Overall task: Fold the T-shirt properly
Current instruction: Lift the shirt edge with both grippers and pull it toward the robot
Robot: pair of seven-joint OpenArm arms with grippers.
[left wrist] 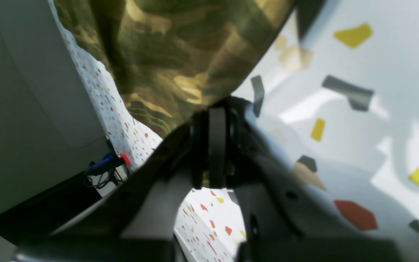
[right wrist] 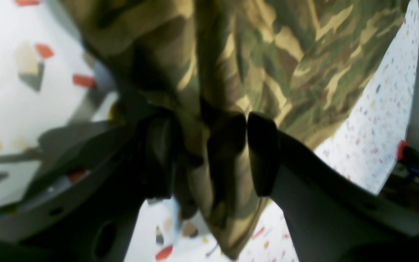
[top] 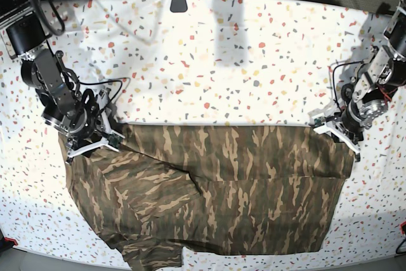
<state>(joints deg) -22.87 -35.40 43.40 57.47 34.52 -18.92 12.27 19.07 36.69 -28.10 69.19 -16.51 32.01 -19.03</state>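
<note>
The camouflage T-shirt (top: 222,182) lies spread on the speckled table, its upper edge running straight between the two arms. My left gripper (top: 333,130) is at the shirt's upper right corner. In the left wrist view its fingers (left wrist: 215,112) are pressed together, with the T-shirt's (left wrist: 180,47) edge pinched at the tips. My right gripper (top: 104,141) is at the upper left corner. In the right wrist view its jaws (right wrist: 209,123) stand partly open, and a bunch of the T-shirt (right wrist: 304,54) is pushed in between the fingers (right wrist: 262,153).
The white table with coloured flecks (top: 222,61) stretches behind the shirt. Cables and a dark bracket (top: 178,1) sit along the far edge. The shirt's hem lies close to the table's front edge (top: 63,255). A red and blue clip (left wrist: 122,158) is at the table's side.
</note>
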